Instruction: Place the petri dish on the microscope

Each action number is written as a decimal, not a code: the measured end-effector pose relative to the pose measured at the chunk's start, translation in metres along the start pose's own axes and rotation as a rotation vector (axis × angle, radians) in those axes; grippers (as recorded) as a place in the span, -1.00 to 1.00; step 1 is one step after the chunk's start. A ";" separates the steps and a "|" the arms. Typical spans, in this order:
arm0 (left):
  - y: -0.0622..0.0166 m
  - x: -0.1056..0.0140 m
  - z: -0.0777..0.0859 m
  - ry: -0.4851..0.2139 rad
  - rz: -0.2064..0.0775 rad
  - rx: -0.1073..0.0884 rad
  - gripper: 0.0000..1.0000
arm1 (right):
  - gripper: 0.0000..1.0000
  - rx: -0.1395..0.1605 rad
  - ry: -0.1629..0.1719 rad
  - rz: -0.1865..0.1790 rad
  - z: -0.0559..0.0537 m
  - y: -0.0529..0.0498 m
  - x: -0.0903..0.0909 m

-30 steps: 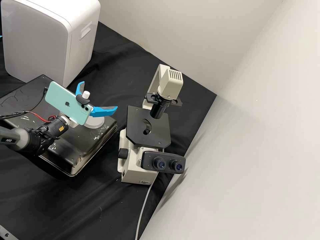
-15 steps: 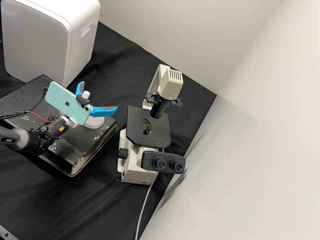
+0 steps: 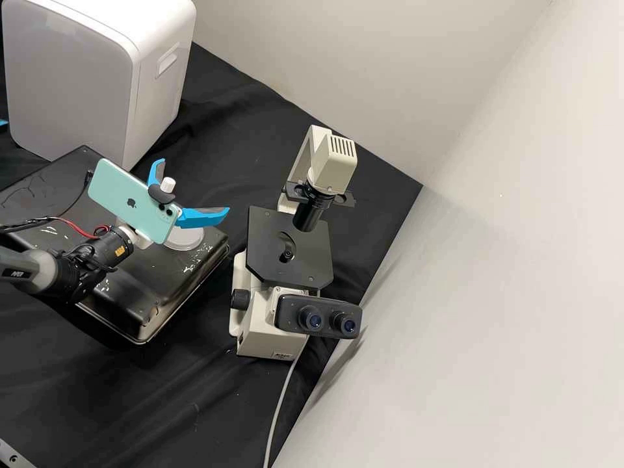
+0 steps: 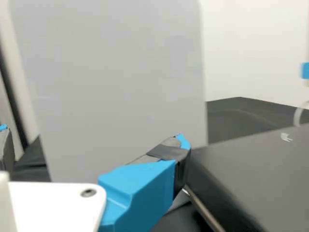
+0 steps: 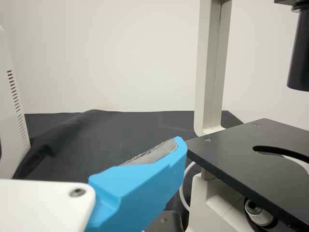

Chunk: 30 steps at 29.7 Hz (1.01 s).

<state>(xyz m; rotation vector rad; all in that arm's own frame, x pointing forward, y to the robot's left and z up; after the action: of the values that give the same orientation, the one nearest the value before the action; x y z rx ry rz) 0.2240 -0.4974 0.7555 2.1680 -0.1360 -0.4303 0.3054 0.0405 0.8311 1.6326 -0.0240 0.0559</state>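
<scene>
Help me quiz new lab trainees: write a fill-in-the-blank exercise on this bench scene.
1. The dish lies on the ___ tray.
2. The right pincer, close by the dish, has its fingers ___.
3. In the high view, the microscope stands to the tray's ___.
4. The box behind the tray is ___ in colour.

Missing words: black; open; right; white.
</scene>
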 end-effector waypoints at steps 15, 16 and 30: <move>-0.0220 -0.028 0.029 -0.140 -0.049 0.001 1.00 | 1.00 0.000 0.000 0.000 0.000 0.000 0.000; -0.0230 -0.029 0.031 -0.149 -0.053 0.001 1.00 | 1.00 0.000 0.000 0.000 0.000 0.000 0.000; -0.0353 -0.044 0.047 -0.200 -0.112 0.001 1.00 | 1.00 0.000 0.000 0.000 0.000 0.000 0.000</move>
<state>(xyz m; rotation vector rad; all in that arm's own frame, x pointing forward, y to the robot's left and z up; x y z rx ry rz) 0.1644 -0.5011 0.7131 2.1369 -0.1261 -0.7114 0.3054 0.0405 0.8311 1.6326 -0.0240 0.0559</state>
